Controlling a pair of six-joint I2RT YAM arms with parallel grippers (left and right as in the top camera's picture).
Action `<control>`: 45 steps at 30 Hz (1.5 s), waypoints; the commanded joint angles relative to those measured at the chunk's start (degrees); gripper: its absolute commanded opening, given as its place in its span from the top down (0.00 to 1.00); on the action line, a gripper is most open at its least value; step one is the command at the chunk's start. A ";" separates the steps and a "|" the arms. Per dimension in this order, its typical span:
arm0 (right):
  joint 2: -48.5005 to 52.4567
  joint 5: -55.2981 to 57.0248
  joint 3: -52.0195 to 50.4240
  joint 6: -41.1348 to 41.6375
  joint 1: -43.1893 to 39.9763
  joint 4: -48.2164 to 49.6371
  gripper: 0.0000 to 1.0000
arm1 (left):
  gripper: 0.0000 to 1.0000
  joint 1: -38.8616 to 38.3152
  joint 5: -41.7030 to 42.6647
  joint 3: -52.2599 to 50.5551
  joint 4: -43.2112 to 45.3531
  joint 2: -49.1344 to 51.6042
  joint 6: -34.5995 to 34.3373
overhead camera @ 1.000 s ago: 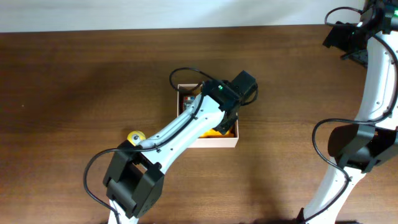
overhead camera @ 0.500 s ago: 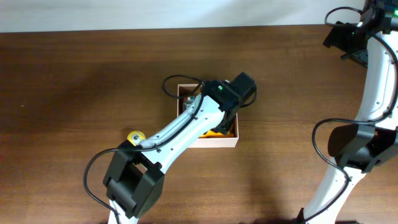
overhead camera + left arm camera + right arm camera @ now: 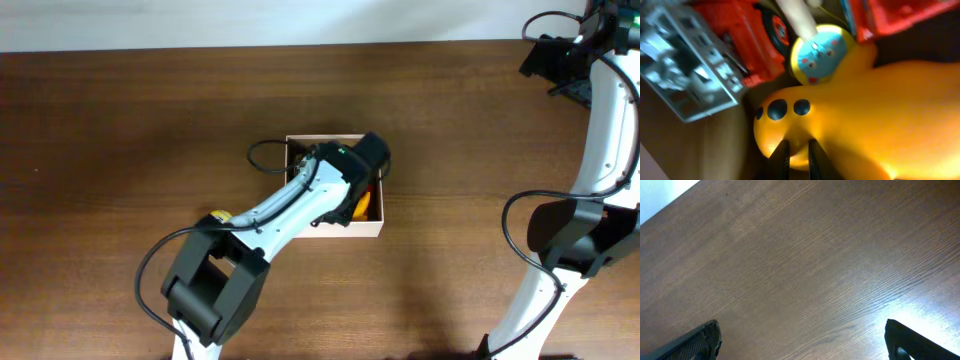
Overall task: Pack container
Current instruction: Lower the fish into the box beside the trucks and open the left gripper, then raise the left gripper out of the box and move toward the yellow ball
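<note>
Brown wood table [image 3: 120, 120] meets white wall [image 3: 300, 20]; right tool [image 3: 800, 340] spread wide, empty; left tool [image 3: 798, 147] grip unclear.

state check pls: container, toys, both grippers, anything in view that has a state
container, open-top, toys inside.
yellow toy, in the container, under the left gripper.
red toy vehicle, in the container.
round blue-faced toy, in the container, against the yellow toy.
small yellow round toy, on the table, outside the container.
left gripper, jaws nearly shut at the yellow toy; grip unclear.
right gripper, open, empty, above the table.
</note>
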 commanded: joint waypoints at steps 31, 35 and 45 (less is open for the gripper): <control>0.11 0.11 -0.07 0.48 0.00 0.00 0.01 | 0.36 13.33 -1.03 23.02 -19.19 -8.50 -3.32; 0.11 0.11 -0.07 0.48 0.00 0.00 0.01 | 0.33 19.52 -2.75 22.99 -22.49 -11.82 -3.19; 0.11 0.11 -0.07 0.48 0.00 0.00 0.01 | 0.19 28.50 0.79 11.98 -24.04 -11.98 4.79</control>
